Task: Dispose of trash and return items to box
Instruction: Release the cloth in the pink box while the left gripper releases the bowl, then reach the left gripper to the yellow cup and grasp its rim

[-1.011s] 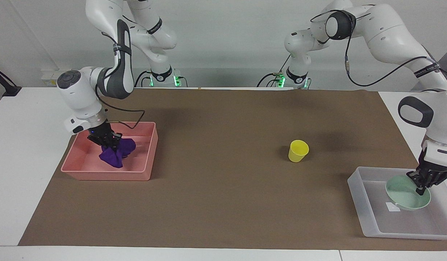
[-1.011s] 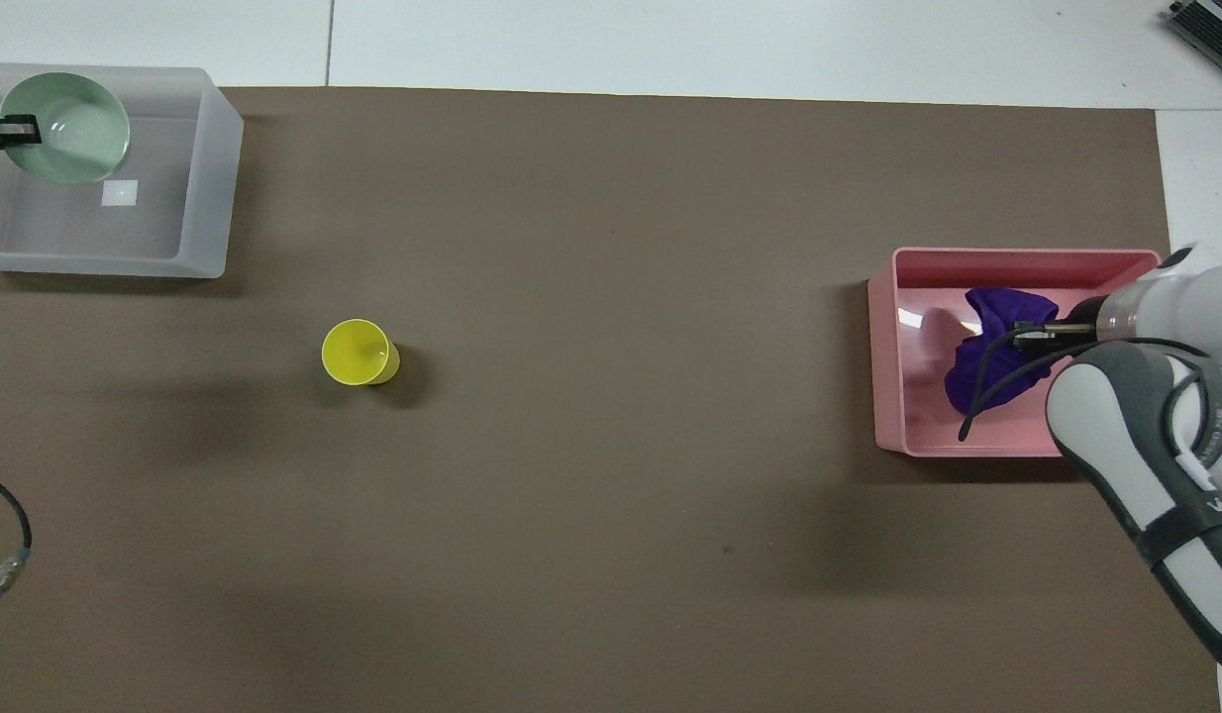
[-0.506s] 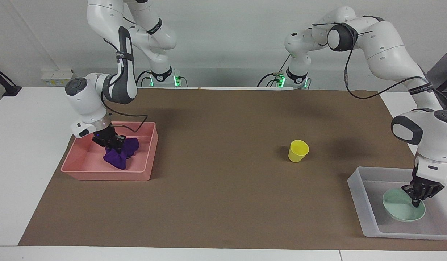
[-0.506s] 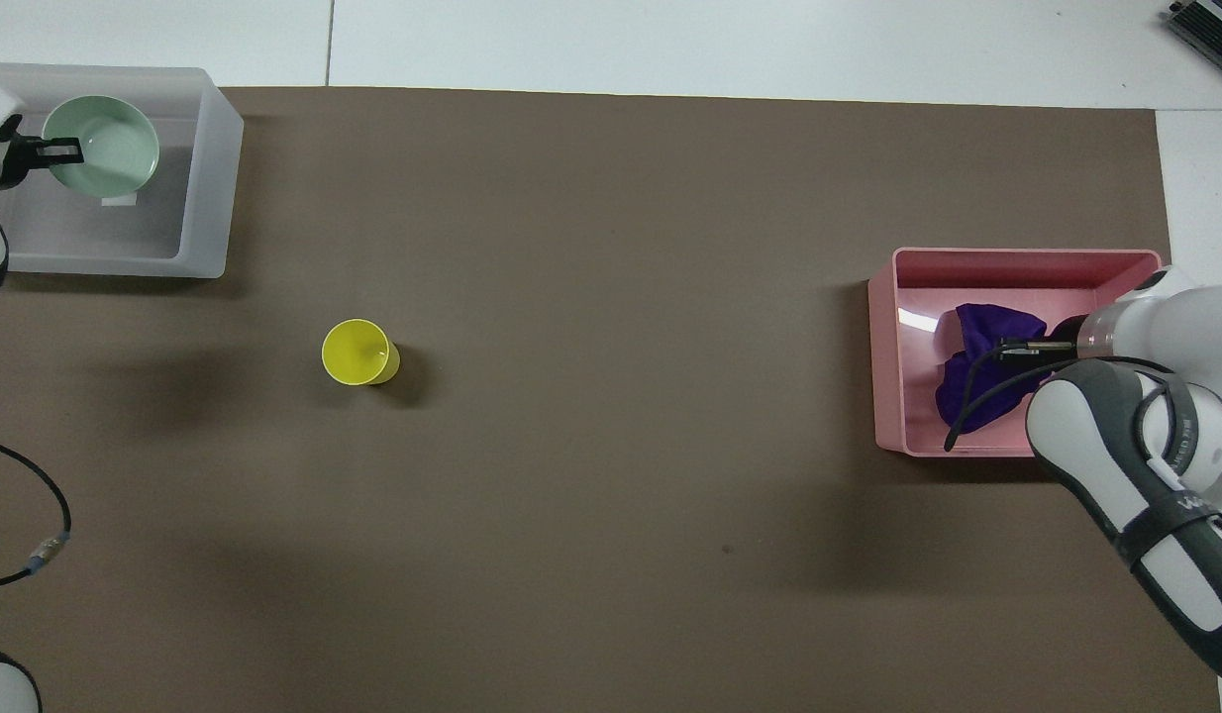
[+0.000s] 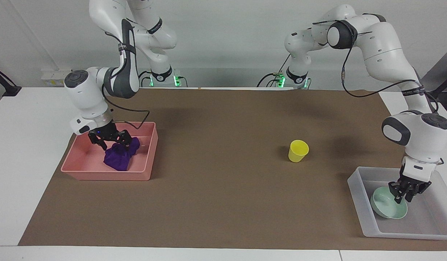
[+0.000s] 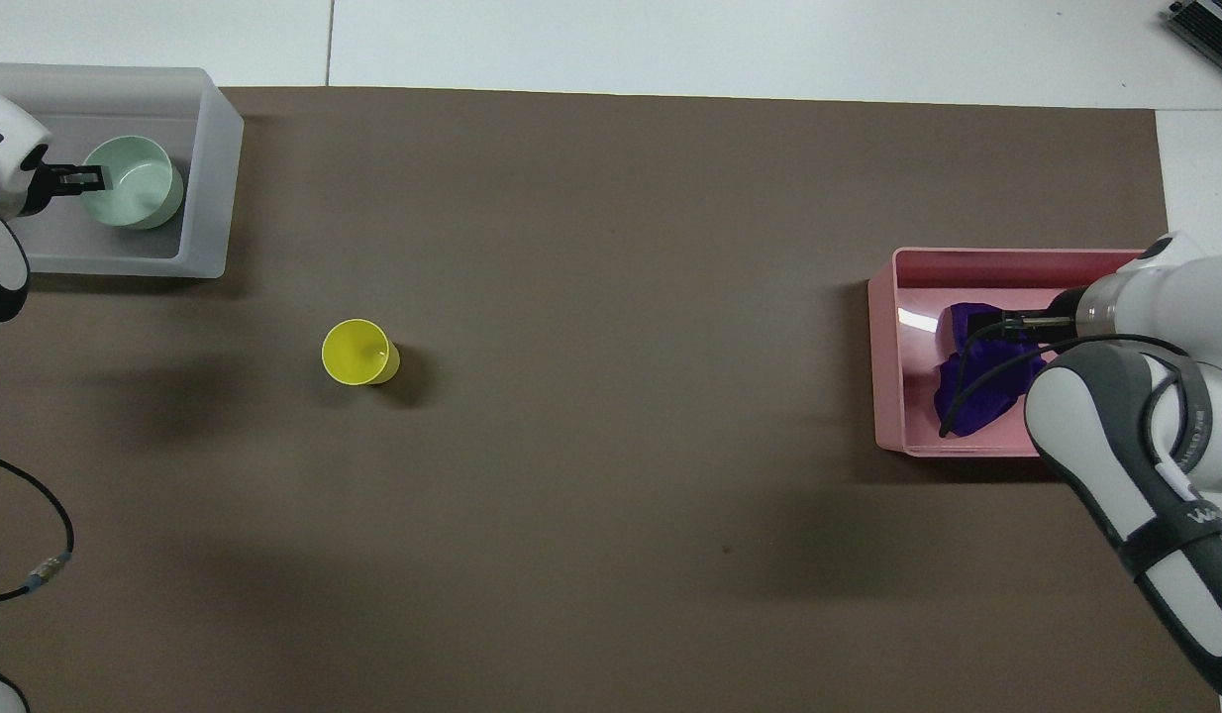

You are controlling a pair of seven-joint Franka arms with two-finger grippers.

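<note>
Both end effectors have let go since a moment ago: the left end effector now stands with fingers spread at the rim of the mint-green bowl, which has slid along the translucent box and leans tilted by its wall toward the cup. At the right arm's end of the surface, the right end effector hangs spread over the purple trash, now slumped on the floor of the pink tray. Between tray and box, the yellow cup stands unmoved on the brown mat.
</note>
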